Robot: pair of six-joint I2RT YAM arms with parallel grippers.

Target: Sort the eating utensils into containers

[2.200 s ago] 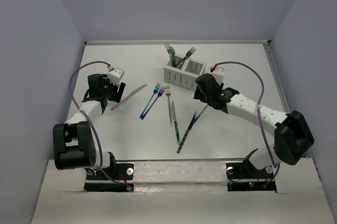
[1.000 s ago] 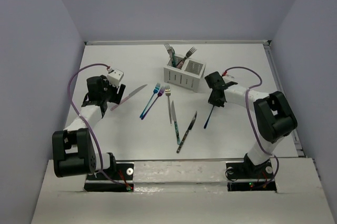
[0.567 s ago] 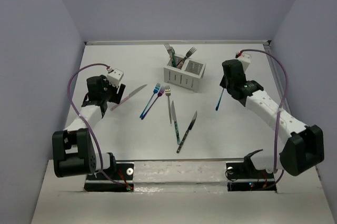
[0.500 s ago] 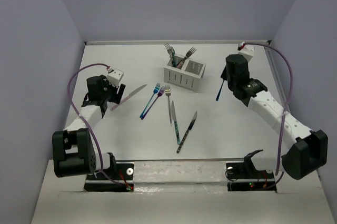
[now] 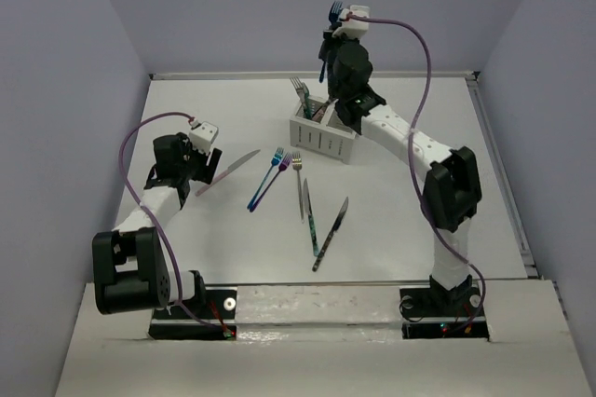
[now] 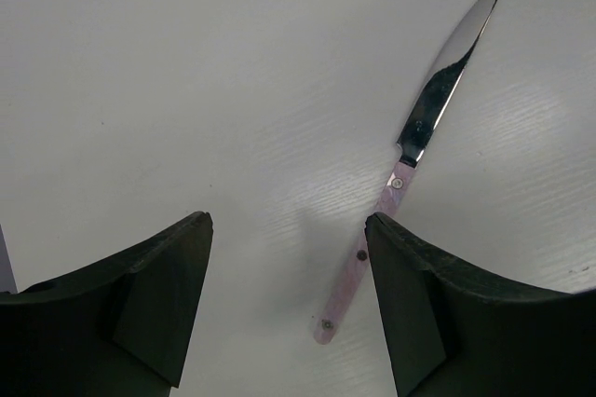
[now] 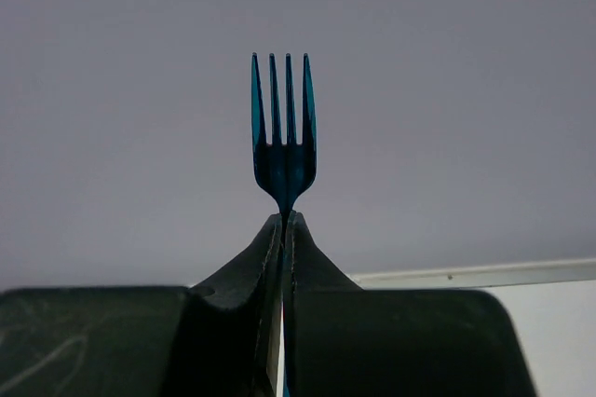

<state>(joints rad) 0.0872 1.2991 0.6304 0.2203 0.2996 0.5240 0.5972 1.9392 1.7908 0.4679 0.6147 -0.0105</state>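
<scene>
My right gripper is shut on a blue fork, held upright with its tines up, high over the white caddy. The right wrist view shows the blue fork rising from the closed gripper against the back wall. Three forks stand in the caddy's left compartment. My left gripper hovers open at the left over a pink-handled knife; the knife's handle lies just inside the right finger. More utensils lie mid-table: a blue fork and a purple fork, a silver fork, two knives.
The caddy stands at the back centre, near the rear wall. Walls close the table on the left, back and right. A purple cable loops from each wrist.
My right arm swung from the right side of the table up and back over the caddy, carrying the blue fork and turning it tines up. The left arm stayed still.
</scene>
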